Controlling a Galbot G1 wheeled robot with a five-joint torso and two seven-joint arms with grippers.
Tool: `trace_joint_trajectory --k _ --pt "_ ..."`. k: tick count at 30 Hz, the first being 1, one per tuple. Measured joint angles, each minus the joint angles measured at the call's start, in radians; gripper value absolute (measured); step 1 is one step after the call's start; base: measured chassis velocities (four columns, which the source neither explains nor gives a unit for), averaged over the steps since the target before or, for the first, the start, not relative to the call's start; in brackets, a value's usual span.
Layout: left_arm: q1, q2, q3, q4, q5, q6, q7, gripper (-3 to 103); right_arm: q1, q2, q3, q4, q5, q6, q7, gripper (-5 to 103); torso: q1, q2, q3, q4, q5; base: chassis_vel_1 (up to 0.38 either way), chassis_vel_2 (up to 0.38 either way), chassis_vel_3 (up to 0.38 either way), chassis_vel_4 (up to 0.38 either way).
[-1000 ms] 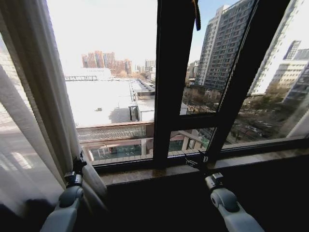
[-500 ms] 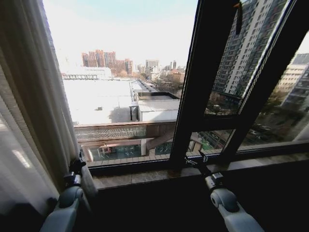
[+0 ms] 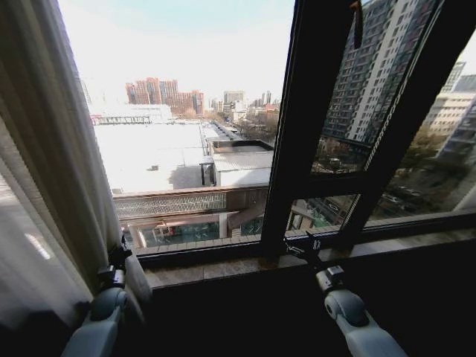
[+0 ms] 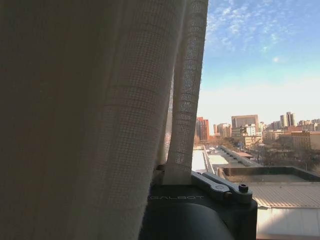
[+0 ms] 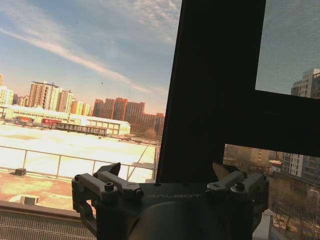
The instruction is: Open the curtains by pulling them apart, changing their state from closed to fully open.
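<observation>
Sheer curtain bunched at the left of the frame, left claw pinching its edge

We see the curtains (image 3: 52, 171) gathered along the left side of the head view, with most of the window (image 3: 186, 149) bare. The left gripper (image 3: 119, 256) sits low at lower left, closed on a narrow fold of the weave; in the left wrist view that fold (image 4: 187, 100) rises straight out of the jaws. We judge the cloth light, soft and limp, apt to slip, so a pinch on a bunched pleat at its inner edge suits it. Its long axis is vertical, pleats running top to bottom. The right gripper (image 3: 309, 245) waits at lower centre by the dark window frame (image 3: 297, 126), fingers spread, holding nothing.
</observation>
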Motion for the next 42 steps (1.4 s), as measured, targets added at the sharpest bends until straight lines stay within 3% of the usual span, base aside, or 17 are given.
trace_joint_trajectory --k 12,27,31,32,37,42 --pt "-0.003 0.021 -0.008 0.009 -0.004 0.0 -0.018 0 0.0 0.0 0.0 0.0 0.0 0.0 0.0 100 0.001 0.0 0.0 -0.0004 0.0001 0.062 0.028 -0.064 -0.021" --pt "-0.076 0.196 -0.107 0.199 -0.064 -0.002 -0.096 0 0.0 0.0 0.0 0.0 0.0 0.0 0.0 100 0.0 0.0 0.0 0.0001 -0.0005 -0.003 -0.002 0.003 0.001" --pt "-0.146 0.294 -0.164 0.379 -0.097 -0.015 -0.112 0 0.0 0.0 0.0 0.0 0.0 0.0 0.0 100 0.0 0.0 0.0 -0.0005 -0.0004 0.0 0.0 0.0 0.0" --pt "-0.146 0.294 -0.164 0.379 -0.097 -0.015 -0.112 0 0.0 0.0 0.0 0.0 0.0 0.0 0.0 100 0.0 0.0 0.0 -0.0005 -0.0004 0.0 0.0 0.0 0.0" --pt "-0.225 0.382 -0.219 0.599 -0.097 -0.017 -0.12 0 0.0 0.0 0.0 0.0 0.0 0.0 0.0 100 0.0 0.0 0.0 0.0003 -0.0002 0.0 0.0 0.0 0.0" --pt "-0.251 0.424 -0.239 0.692 -0.095 0.0 -0.113 0 0.0 0.0 0.0 0.0 0.0 0.0 0.0 100 0.0 0.0 0.0 0.0004 -0.0004 0.0 0.0 0.0 0.0"
